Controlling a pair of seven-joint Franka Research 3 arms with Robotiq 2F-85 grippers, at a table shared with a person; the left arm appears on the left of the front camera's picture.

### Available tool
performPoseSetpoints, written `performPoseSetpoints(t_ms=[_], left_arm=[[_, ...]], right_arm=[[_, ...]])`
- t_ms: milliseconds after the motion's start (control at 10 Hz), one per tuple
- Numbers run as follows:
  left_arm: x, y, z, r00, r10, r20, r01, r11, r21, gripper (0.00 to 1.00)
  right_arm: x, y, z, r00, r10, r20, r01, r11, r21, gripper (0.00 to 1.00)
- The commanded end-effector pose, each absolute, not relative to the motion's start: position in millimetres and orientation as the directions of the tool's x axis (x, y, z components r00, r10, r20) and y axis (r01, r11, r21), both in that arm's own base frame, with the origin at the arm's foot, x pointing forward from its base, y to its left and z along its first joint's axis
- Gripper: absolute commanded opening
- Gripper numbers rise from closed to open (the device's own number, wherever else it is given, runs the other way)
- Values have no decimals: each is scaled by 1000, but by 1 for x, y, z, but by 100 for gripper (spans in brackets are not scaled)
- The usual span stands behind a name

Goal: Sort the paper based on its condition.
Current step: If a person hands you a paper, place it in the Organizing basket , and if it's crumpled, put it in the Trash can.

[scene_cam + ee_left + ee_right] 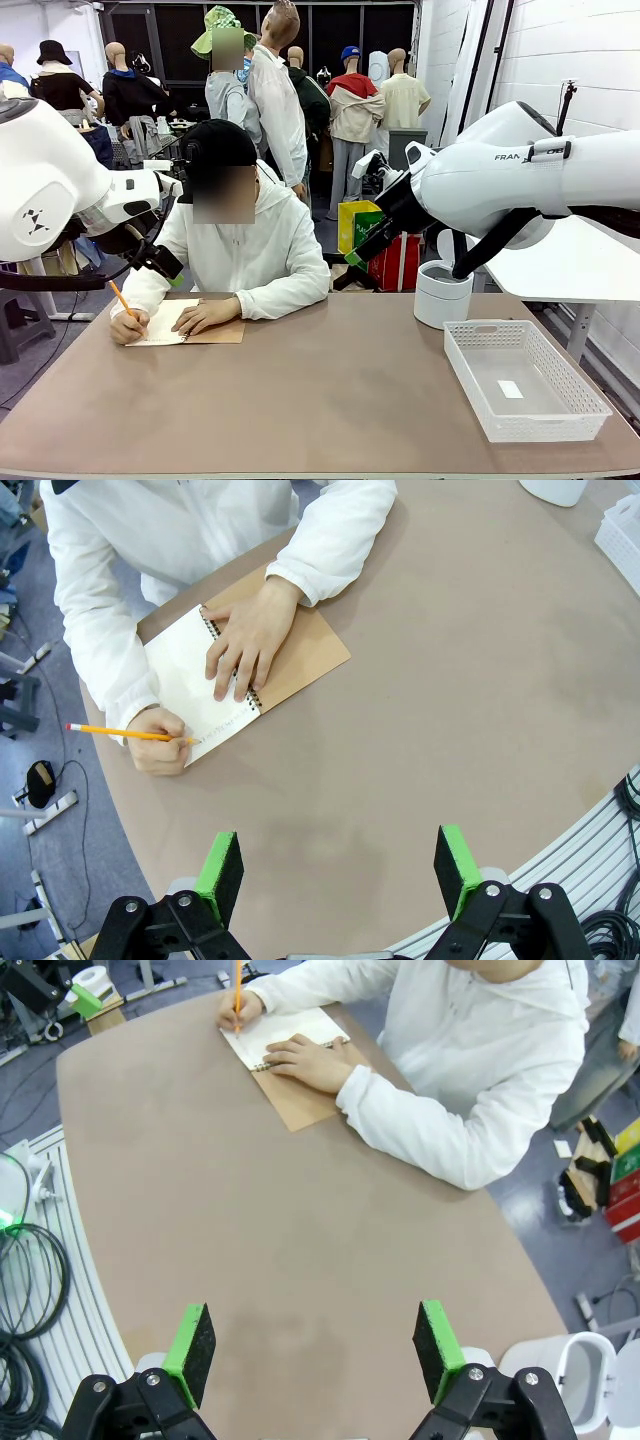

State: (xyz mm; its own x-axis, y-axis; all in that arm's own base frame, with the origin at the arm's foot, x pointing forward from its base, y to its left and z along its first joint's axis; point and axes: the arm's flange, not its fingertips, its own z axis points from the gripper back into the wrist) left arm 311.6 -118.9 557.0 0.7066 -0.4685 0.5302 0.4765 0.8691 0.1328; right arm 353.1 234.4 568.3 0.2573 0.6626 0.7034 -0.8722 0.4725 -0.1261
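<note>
No loose paper is in view. A person at the far side writes with an orange pencil [125, 733] on the open white page of a spiral notebook [190, 324] with a brown card cover [300, 655]. The person's other hand [245, 640] lies flat on the notebook. My left gripper [338, 855] hangs open high over the bare table, nearer me than the notebook, with nothing between its green pads. My right gripper [314, 1330] also stands open and empty above the table's middle, far from the notebook [285, 1040].
A white plastic basket [580, 405] stands at the table's right with a small white scrap [510, 389] inside. A white round bin [442, 295] stands behind it. Cables and a metal rail [40, 1260] run along the table's near edge.
</note>
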Motion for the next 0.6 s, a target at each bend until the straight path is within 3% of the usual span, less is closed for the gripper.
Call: performPoseSetpoints(t_ms=[0,500], left_arm=[[312,-118,557,706,-464,536,476,870,127,100],[312,-118,557,706,-464,536,476,870,127,100]], right_arm=[[353,234,569,256,659,707,-872,473,-125,100],[353,234,569,256,659,707,-872,473,-125,100]])
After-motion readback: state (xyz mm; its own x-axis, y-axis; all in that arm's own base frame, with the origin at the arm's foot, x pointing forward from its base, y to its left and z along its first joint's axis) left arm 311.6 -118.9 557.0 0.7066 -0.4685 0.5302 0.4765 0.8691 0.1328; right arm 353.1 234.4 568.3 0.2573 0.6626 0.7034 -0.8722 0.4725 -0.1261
